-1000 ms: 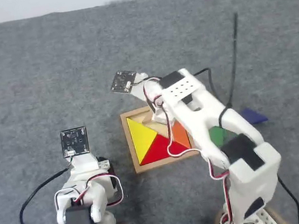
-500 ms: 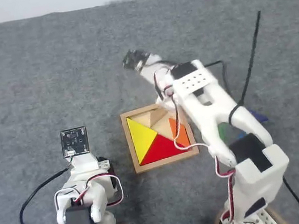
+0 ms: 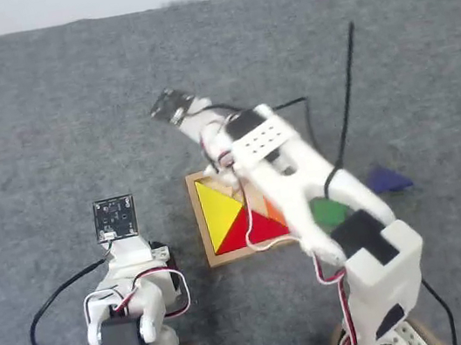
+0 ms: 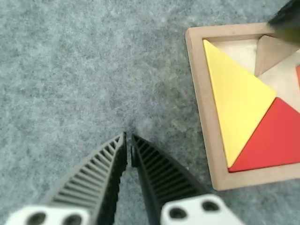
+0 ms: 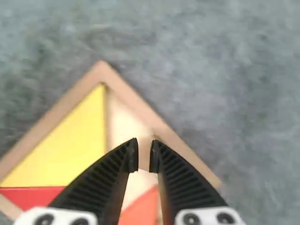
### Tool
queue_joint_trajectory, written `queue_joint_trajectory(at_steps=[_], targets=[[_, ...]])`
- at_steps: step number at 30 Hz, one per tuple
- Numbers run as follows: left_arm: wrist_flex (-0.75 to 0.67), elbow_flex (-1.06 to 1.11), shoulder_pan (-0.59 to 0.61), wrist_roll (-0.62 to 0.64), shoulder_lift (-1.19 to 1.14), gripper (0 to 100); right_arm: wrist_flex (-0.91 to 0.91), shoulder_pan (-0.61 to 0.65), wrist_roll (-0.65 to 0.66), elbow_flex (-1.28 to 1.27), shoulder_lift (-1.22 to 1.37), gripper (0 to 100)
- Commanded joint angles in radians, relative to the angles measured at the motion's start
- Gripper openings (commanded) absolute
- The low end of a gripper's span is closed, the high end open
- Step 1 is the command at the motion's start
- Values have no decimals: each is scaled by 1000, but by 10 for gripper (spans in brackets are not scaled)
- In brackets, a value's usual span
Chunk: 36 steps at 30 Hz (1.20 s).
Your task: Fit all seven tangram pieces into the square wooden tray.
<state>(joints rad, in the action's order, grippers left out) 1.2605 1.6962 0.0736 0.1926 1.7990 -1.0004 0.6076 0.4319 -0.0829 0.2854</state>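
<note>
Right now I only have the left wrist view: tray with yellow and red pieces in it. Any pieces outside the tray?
Observer: Yes. A green piece lies on the carpet, right of the tray in the high view and partly under the right arm.
Operator: Just that one?
Observer: No. A dark blue piece lies farther out on the same side.
Operator: Where's the right gripper?
Observer: The right gripper is over the tray, above the bare wood beside the yellow triangle and near a tray corner. It is shut with nothing in it.
</note>
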Motion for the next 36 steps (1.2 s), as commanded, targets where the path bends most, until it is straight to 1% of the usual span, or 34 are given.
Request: queue_joint_trajectory(at_steps=[1, 11, 18, 24, 26, 30, 36], targets=[[2, -13, 6, -9, 20, 14, 7, 59, -35, 2, -7, 69], [2, -13, 6, -9, 20, 14, 21, 62, -35, -21, 111, 65], [2, -13, 6, -9, 20, 14, -19, 64, -37, -28, 94, 65], [2, -13, 6, -9, 20, 14, -58, 61, -37, -46, -7, 65], [2, -13, 6, -9, 20, 14, -35, 51, -38, -78, -59, 65], [2, -13, 6, -9, 20, 14, 71, 8, -103, -155, -143, 65], [2, -13, 6, -9, 20, 14, 180, -47, -172, -167, -134, 68]])
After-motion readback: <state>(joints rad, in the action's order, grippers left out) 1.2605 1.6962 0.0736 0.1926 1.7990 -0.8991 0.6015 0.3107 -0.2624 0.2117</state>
